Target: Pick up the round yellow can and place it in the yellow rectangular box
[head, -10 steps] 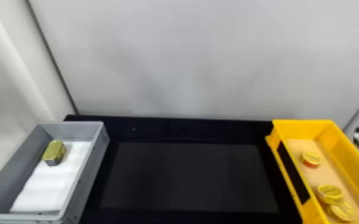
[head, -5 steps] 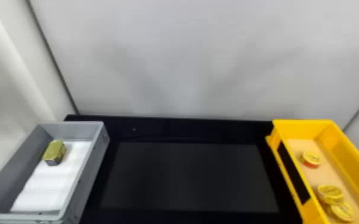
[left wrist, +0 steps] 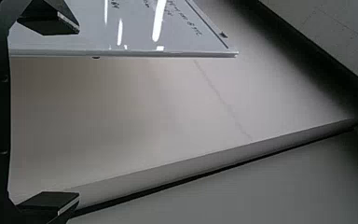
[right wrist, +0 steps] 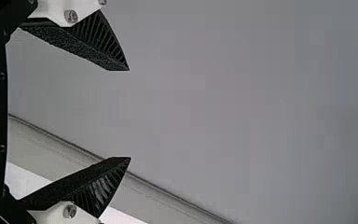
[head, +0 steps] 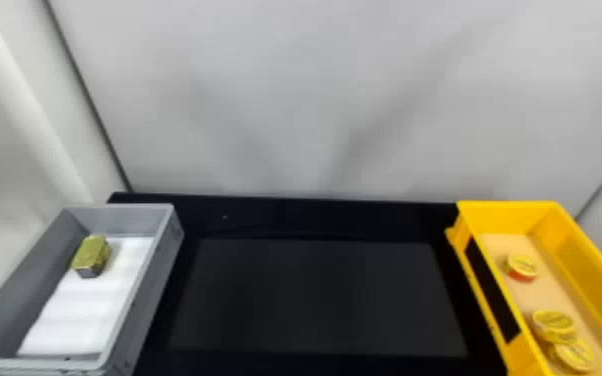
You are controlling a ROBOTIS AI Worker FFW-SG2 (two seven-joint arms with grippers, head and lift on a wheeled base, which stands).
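Observation:
In the head view, one round yellow can with a red side (head: pixel 521 268) lies by itself toward the back of the yellow rectangular box (head: pixel 580 240). Two more round yellow cans, one (head: pixel 554 325) partly over the other (head: pixel 576 354), rest nearer the front of that box. My left gripper (left wrist: pixel 78 114) stands open in the left wrist view, nothing between its fingers, facing pale panels. In the right wrist view my right gripper (right wrist: pixel 129 114) is open too, a plain grey wall beyond its empty fingers.
At the left stands a grey box (head: pixel 160 280) with white padding (head: pixel 85 310) and a gold-topped rectangular can (head: pixel 91 255). Between the boxes lies a black table surface (head: pixel 315 300); a pale wall (head: pixel 315 100) rises behind.
The white and black arm part at the head view's right edge has risen and then left the picture, with a white part remaining low at that edge. Boxes and cans have stayed put.

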